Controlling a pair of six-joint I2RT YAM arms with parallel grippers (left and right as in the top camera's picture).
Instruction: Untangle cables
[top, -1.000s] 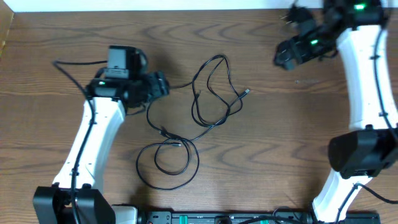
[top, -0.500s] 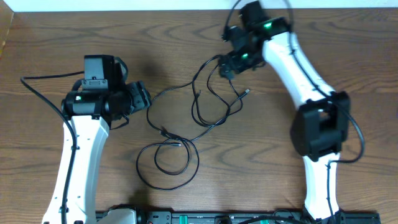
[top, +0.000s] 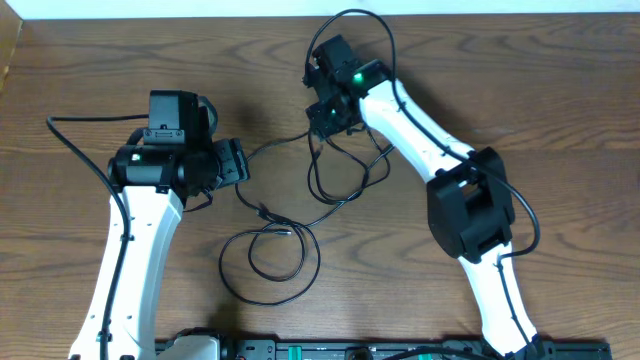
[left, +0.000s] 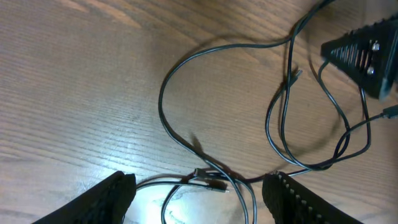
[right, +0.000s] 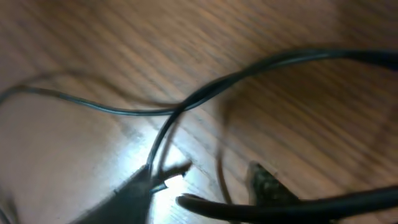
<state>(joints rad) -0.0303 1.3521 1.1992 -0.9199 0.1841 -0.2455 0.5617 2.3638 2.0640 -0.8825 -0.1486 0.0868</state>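
Observation:
Thin black cables lie tangled on the wooden table, with open loops in the middle and a rounder coil toward the front. My left gripper hovers open at the tangle's left side. In the left wrist view its jaws frame two small plugs where the cables cross. My right gripper is down at the top of the upper loop. The right wrist view is blurred: its jaws stand apart with a thin strand running between them, and a cable arches across the wood above.
The right arm stretches diagonally over the table's right half, its own thick cable arching at the back. The left arm lies along the left side. A black rail runs along the front edge.
The right arm swung from the far back right corner leftward onto the cables' upper loop, and its jaws have narrowed. The left arm shifted only slightly.

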